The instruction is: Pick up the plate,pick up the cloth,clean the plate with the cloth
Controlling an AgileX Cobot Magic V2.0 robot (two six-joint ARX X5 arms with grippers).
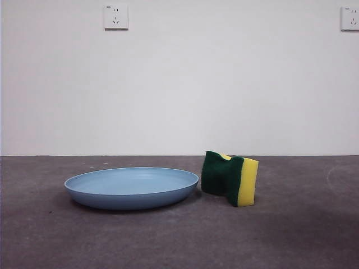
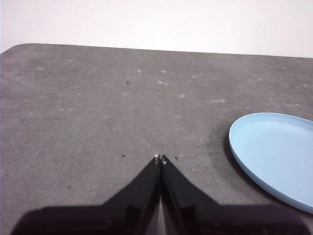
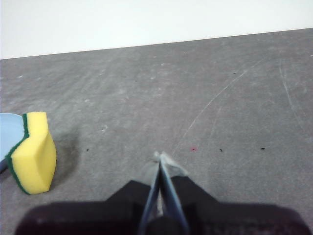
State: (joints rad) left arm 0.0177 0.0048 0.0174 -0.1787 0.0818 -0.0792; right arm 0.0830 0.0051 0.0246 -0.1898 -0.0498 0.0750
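Note:
The light-blue plate [image 1: 132, 187] lies flat on the grey table, left of centre in the front view. Beside its right rim the cloth [image 1: 230, 178], a yellow sponge with a dark green layer, stands on edge. In the left wrist view my left gripper [image 2: 160, 158] hovers shut over bare table, with the plate [image 2: 276, 154] off to one side. The right wrist view shows my right gripper [image 3: 160, 155] shut with nothing in it, well apart from the cloth [image 3: 32, 152]; a sliver of the plate [image 3: 10, 131] shows behind it. Neither arm appears in the front view.
A white wall with two sockets [image 1: 115, 17] stands behind the table. The table's far edge [image 2: 146, 48] and a rounded corner show in the left wrist view. Bare grey tabletop [image 1: 303, 224] lies to the right of the cloth.

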